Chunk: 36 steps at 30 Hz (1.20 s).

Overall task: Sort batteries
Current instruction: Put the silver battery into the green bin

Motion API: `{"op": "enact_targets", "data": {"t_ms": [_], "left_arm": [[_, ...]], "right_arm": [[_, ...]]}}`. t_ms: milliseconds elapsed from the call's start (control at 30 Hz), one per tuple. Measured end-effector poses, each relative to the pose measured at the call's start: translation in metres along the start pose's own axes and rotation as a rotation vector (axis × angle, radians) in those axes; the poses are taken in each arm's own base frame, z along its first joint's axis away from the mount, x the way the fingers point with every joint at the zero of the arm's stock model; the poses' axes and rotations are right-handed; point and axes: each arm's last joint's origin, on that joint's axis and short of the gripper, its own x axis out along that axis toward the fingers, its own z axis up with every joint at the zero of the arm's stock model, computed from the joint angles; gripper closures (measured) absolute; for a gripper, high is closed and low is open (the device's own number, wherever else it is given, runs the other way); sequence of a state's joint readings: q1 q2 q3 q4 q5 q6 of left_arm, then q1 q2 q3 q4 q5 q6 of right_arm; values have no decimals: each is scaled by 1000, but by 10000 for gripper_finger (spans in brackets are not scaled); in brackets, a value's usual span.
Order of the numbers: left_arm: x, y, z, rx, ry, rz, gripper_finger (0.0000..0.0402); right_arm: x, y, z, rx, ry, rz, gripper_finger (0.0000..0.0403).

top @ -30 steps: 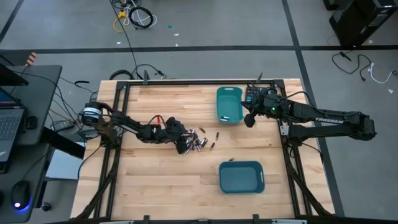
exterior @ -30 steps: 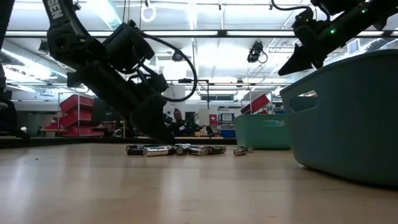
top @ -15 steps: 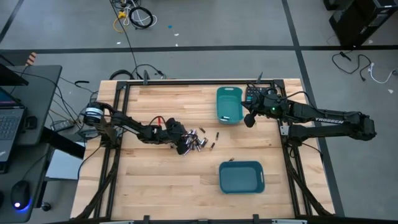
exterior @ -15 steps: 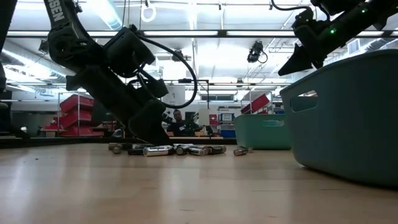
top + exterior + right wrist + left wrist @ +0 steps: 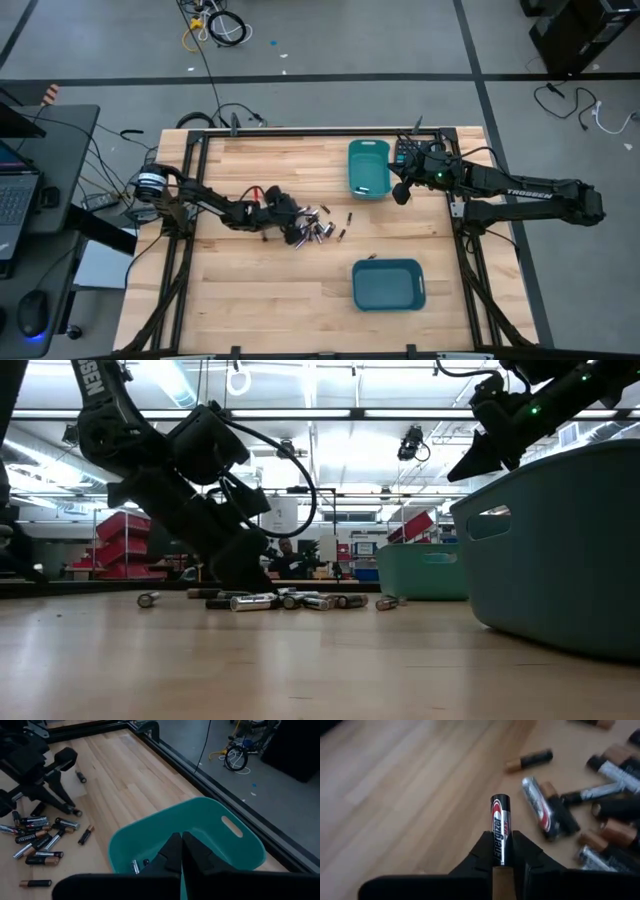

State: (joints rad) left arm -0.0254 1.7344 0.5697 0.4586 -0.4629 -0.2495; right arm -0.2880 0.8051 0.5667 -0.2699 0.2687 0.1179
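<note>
One battery (image 5: 500,827) sits pinched in your left hand (image 5: 501,862), held near its end; it's light, rigid and slick, so grip mid-body. Right hand (image 5: 181,851) closed, empty.

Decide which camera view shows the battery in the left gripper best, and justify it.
The left wrist view: the silver-and-black battery sits close up, pinched in the left gripper, its label readable. In the high and low views the arm hides it; the right wrist view shows only that arm, far off.
</note>
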Motion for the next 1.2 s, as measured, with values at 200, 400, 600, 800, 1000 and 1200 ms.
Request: {"op": "enact_targets", "data": {"t_ms": [200, 400, 600, 800, 1000, 1200], "left_arm": [[-8, 0, 17, 38, -109, -19, 378], [-30, 6, 50, 95, -305, 17, 378], [-76, 16, 102, 188, -761, 105, 378], [-112, 29, 118, 150, -1171, 64, 378], [-105, 43, 99, 112, -1204, -64, 378], [-103, 44, 97, 147, -1229, -184, 378]], "right_arm": [[0, 0, 0, 13, 0, 0, 402], [0, 0, 3, 19, -33, 4, 402], [-2, 2, 19, -16, -190, 16, 402], [-2, 2, 21, -15, -215, 17, 402], [-2, 2, 23, -11, -229, 19, 402], [-2, 10, 37, -73, -384, 186, 402]]}}
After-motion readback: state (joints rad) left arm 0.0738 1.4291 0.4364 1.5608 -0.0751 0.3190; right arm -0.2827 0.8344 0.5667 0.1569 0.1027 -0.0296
